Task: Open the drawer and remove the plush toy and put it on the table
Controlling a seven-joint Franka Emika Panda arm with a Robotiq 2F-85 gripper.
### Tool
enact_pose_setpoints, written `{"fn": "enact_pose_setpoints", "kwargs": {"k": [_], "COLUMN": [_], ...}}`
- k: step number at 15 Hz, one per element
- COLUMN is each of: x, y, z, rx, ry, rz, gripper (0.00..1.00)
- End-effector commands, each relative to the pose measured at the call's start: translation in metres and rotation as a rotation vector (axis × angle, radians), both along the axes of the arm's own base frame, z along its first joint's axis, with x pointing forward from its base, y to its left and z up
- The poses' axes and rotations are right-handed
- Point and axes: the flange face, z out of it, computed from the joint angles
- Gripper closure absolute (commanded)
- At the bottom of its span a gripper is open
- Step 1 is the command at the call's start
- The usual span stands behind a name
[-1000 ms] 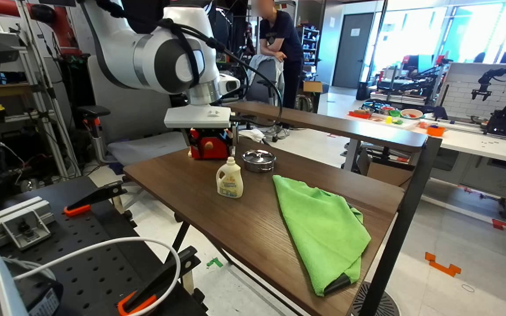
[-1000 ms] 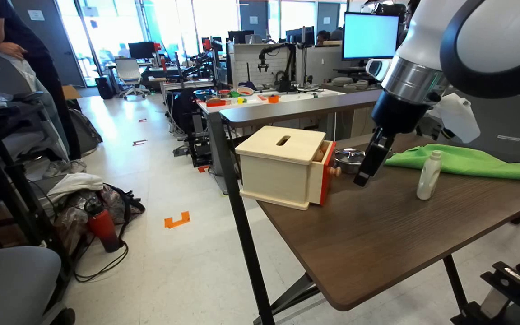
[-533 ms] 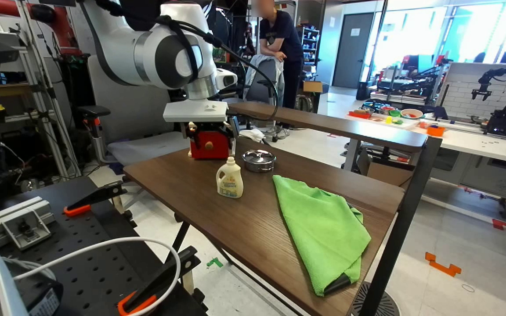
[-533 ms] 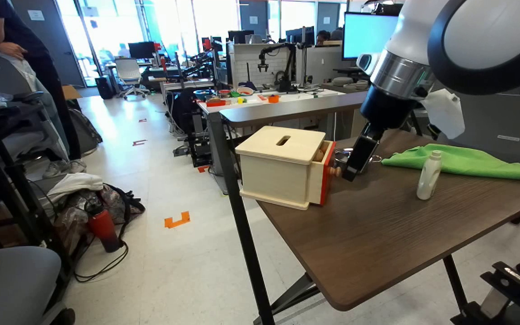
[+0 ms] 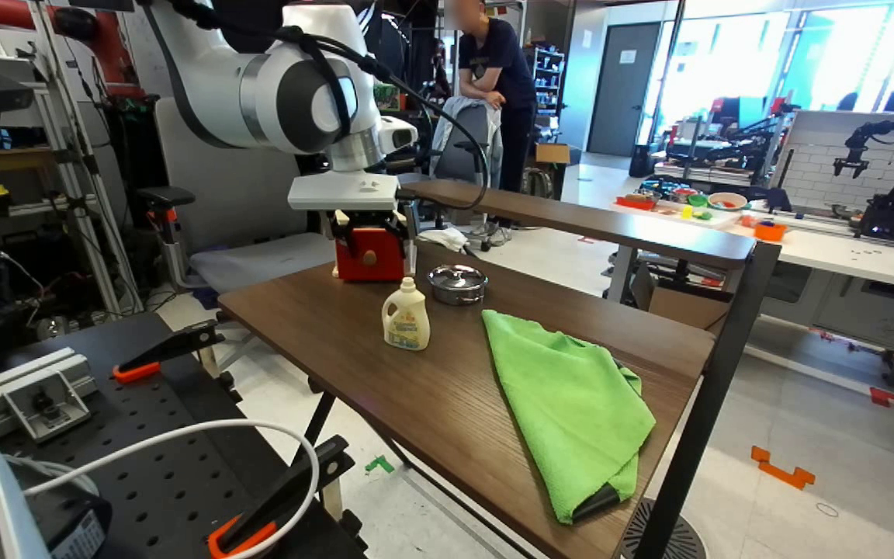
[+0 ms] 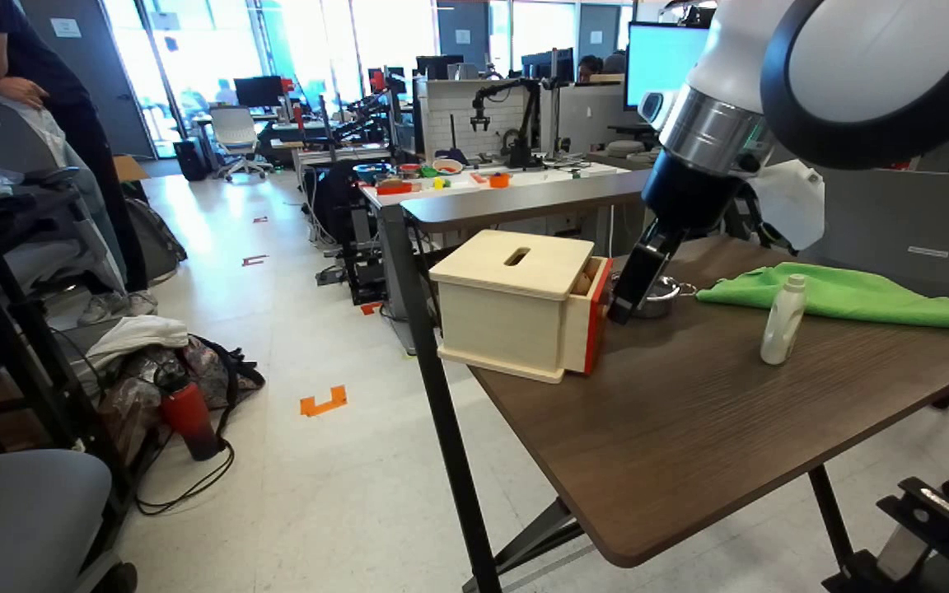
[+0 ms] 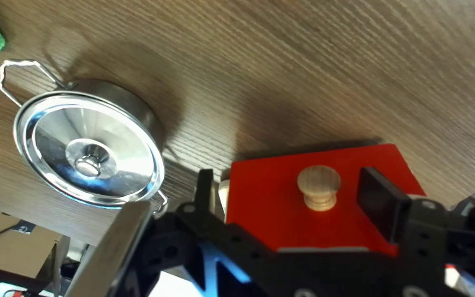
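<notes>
**Our gripper (image 7: 290,183) is spread wide at the red drawer (image 7: 270,206)**

We look down from the wrist view and see two fingers (image 7: 205,181) far apart, with a round wooden knob (image 7: 319,181) between them. They hold nothing: there is a gap on each side of the knob. The knob sits on the drawer's red front. In an exterior view, the drawer sticks part way out of a pale wooden box (image 6: 499,321) at the end of the brown table (image 6: 713,436). Something brown (image 6: 582,283) shows inside, but we cannot tell if it is the plush toy. Near the drawer we see a shiny pot (image 7: 85,156) with its lid on. A bit further along, a cream bottle (image 5: 407,318) stands upright, and past it lies a green cloth (image 5: 571,404). Well away from the table, a person (image 5: 505,58) in a dark shirt leans on a chair (image 5: 469,124). A black robot arm (image 5: 885,213) stands far off too, on a white bench (image 5: 827,252).
</notes>
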Motion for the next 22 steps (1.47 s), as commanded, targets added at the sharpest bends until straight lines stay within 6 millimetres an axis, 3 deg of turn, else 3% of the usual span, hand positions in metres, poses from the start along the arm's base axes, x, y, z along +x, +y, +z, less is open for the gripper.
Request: {"fn": "enact_pose_setpoints", "kwargs": {"k": [1, 4, 6, 8, 9, 11, 22], "x": [0.005, 0.004, 0.002, 0.001, 0.001, 0.001, -0.020], "y": [0.006, 0.009, 0.015, 0.021, 0.022, 0.022, 0.005], "z": [-0.003, -0.006, -0.008, -0.010, -0.011, -0.011, -0.004], "rx": [0.004, 0.005, 0.016, 0.024, 0.026, 0.028, 0.020], "ry": [-0.018, -0.013, -0.006, -0.001, -0.001, 0.000, 0.000], "rz": [-0.011, -0.011, 0.001, 0.019, 0.023, 0.027, 0.045], "gripper": [0.43, 0.66, 0.71, 0.84, 0.83, 0.93, 0.93]}}
